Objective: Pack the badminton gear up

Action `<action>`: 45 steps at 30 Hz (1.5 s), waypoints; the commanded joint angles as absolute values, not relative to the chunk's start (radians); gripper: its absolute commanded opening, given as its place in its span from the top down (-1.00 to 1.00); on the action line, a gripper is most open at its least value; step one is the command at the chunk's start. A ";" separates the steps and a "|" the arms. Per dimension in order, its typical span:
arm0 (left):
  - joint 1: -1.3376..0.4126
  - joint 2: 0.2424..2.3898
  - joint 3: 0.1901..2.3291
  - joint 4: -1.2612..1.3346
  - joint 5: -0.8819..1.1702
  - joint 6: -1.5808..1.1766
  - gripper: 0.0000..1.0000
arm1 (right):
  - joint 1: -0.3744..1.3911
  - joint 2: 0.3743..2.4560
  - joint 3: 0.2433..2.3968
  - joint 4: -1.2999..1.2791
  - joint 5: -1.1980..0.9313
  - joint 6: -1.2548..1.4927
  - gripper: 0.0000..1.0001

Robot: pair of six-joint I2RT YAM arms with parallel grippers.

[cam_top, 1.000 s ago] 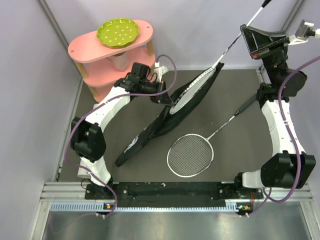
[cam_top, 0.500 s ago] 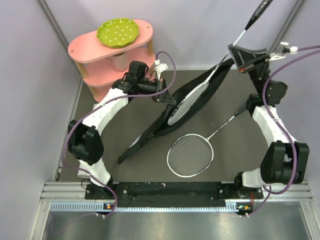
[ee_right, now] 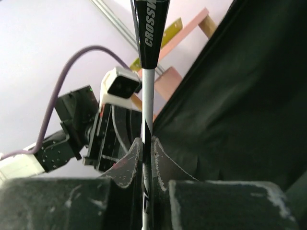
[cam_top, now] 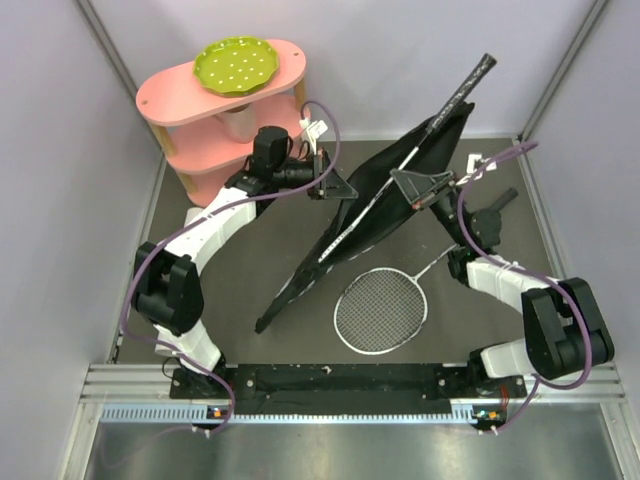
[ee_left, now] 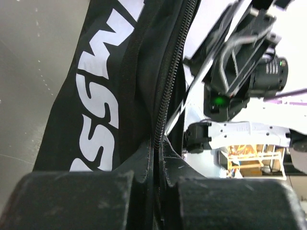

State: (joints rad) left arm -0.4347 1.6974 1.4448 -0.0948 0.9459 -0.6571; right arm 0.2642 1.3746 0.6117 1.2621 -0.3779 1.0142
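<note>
The black "CROSSWAY" bag (cam_top: 330, 240) is propped up at a slant in the middle of the table. My left gripper (cam_top: 342, 188) is shut on the bag's zipper edge (ee_left: 165, 91), as the left wrist view shows (ee_left: 157, 144). My right gripper (cam_top: 405, 183) is shut on the thin shaft (ee_right: 147, 105) of one racket, whose black handle (cam_top: 478, 78) sticks up past the bag's top; its head shows edge-on in the bag's opening. The second racket (cam_top: 380, 310) lies flat on the table beside the bag. No shuttlecocks are in view; a white tube lies partly hidden behind my left arm.
The pink three-tier shelf (cam_top: 180, 95) with the green dotted plate (cam_top: 235, 63) stands at the back left, close behind my left arm. Purple walls close in the table on the left, back and right.
My right gripper has come down and leftward with the racket, and the racket's head has slid further into the bag. The bag's top has risen steeper. My left gripper has shifted slightly right.
</note>
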 commanded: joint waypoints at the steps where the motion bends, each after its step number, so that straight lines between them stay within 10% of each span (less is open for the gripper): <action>1: -0.442 1.617 1.417 0.097 0.856 -0.767 1.00 | 0.317 1.336 0.534 1.580 -0.350 0.907 1.00; 16: -0.462 1.628 1.410 0.114 0.741 -0.759 1.00 | 0.468 1.170 0.647 0.398 -0.121 0.933 1.00; 22: -0.480 1.641 1.459 0.048 0.715 -0.689 1.00 | 0.463 1.365 0.919 0.065 -0.414 0.876 1.00; 45: -0.511 1.637 1.428 0.118 0.716 -0.706 1.00 | 0.430 1.499 0.901 0.063 -0.535 0.887 0.81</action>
State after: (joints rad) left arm -0.5098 1.6741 1.3846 -0.1425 0.7170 -0.6827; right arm 0.4091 1.4750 0.9184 0.1604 -0.4328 0.9485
